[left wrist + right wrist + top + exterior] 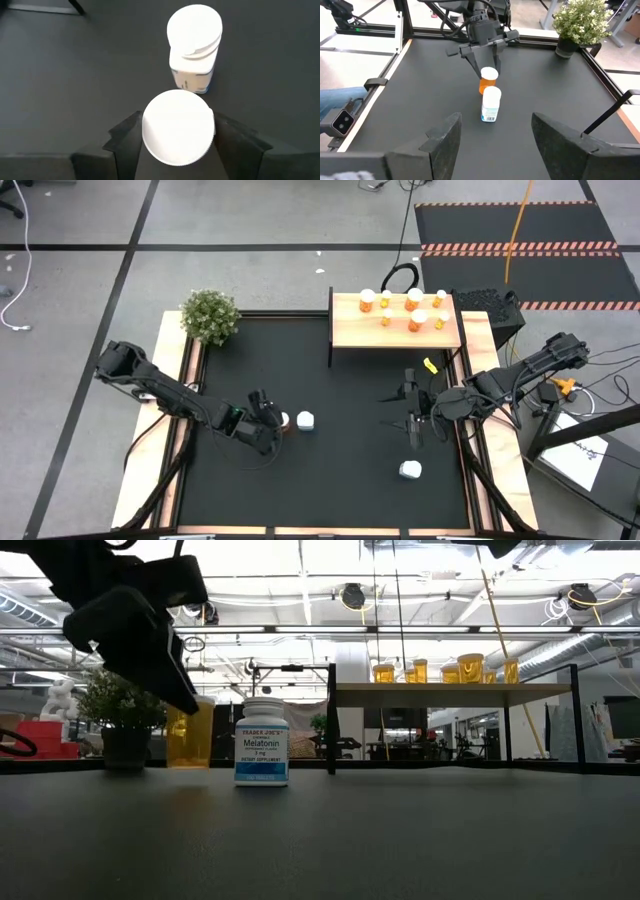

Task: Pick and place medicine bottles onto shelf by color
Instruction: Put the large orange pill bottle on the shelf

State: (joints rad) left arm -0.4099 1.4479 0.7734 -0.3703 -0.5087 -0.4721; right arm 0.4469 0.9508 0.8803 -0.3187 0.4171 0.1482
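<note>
The left gripper (177,145) straddles the upright orange bottle (488,80) just beside the white bottle (491,104), fingers pinching its cap, far from the shelf (395,330)

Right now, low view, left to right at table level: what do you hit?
Potted plant → orange bottle, with the left gripper over it → white melatonin bottle → shelf carrying orange bottles on top.
</note>
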